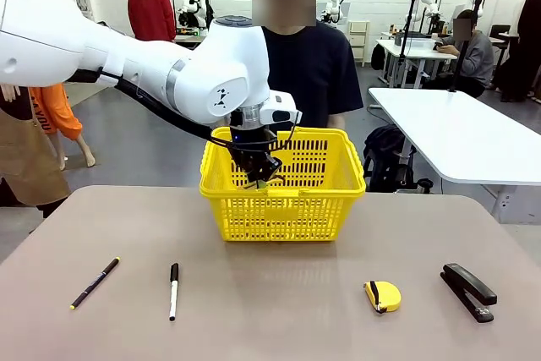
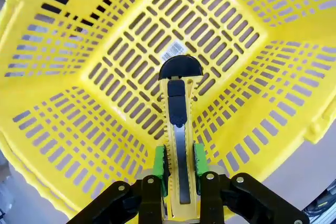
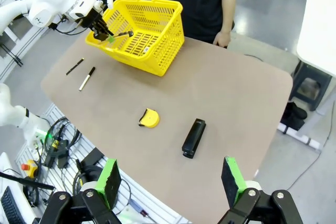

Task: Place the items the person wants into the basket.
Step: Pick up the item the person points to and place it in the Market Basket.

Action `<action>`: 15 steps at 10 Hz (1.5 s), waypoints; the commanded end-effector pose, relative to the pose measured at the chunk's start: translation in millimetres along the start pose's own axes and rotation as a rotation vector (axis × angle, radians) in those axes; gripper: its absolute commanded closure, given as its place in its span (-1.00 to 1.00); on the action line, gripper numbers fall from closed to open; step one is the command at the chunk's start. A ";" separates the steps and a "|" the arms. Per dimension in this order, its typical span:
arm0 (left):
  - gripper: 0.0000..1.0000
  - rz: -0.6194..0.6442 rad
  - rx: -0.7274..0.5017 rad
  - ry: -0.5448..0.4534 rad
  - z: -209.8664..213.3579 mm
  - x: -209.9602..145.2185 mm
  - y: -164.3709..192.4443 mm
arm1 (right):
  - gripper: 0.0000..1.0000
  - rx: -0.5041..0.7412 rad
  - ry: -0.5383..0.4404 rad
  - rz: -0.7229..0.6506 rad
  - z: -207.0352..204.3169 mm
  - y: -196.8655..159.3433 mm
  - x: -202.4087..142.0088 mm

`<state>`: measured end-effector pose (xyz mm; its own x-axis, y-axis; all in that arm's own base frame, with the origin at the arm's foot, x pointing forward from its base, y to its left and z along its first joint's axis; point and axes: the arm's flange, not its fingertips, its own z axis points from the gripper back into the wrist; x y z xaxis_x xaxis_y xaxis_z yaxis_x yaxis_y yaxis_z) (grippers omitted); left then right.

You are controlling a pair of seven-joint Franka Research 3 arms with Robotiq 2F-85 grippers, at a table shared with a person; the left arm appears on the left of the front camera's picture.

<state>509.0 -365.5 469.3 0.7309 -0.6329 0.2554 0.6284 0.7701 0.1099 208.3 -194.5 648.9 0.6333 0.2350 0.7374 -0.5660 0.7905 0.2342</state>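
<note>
We see left gripper [image 2: 179, 162] pinching ribbed utility knife [image 2: 178, 103], rounded tip twelve o'clock, over slotted plastic basket [image 2: 79, 77]; right gripper [image 3: 170, 180] spread.

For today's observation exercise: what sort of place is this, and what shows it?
Probably a robotics lab: a white robot arm at the table, white workbenches behind, and an emergency-stop button with cabling alongside.

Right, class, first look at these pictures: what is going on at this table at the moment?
The left gripper is shut on a yellow-and-black utility knife and holds it over the yellow shopping basket. The yellow tape measure and black stapler lie on the table, as do a pen and a marker. The right gripper is open, high above the table. A person stands behind the basket.
</note>
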 end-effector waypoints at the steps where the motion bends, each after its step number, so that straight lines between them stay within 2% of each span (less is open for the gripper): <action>1: 0.49 -0.025 0.008 -0.016 -6.4 7.5 4.0 | -1.00 0.004 -0.021 0.012 -3.6 -0.5 0.0; 7: 0.49 -0.072 0.008 -0.025 -29.7 24.1 21.3 | -1.00 0.004 -0.021 0.012 -3.6 -0.5 0.0; 14: 0.49 -0.089 0.008 0.010 -55.6 34.7 36.1 | -1.00 0.004 -0.021 0.012 -3.6 -0.5 0.0; 15: -0.71 -0.087 0.005 0.007 -54.4 36.0 34.0 | -1.00 0.004 -0.021 0.012 -3.6 -0.5 0.0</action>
<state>566.4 -364.3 425.8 0.6912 -0.6826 0.2370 0.6746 0.7272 0.1270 208.3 -194.5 648.9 0.6328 0.2357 0.7375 -0.5665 0.7903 0.2335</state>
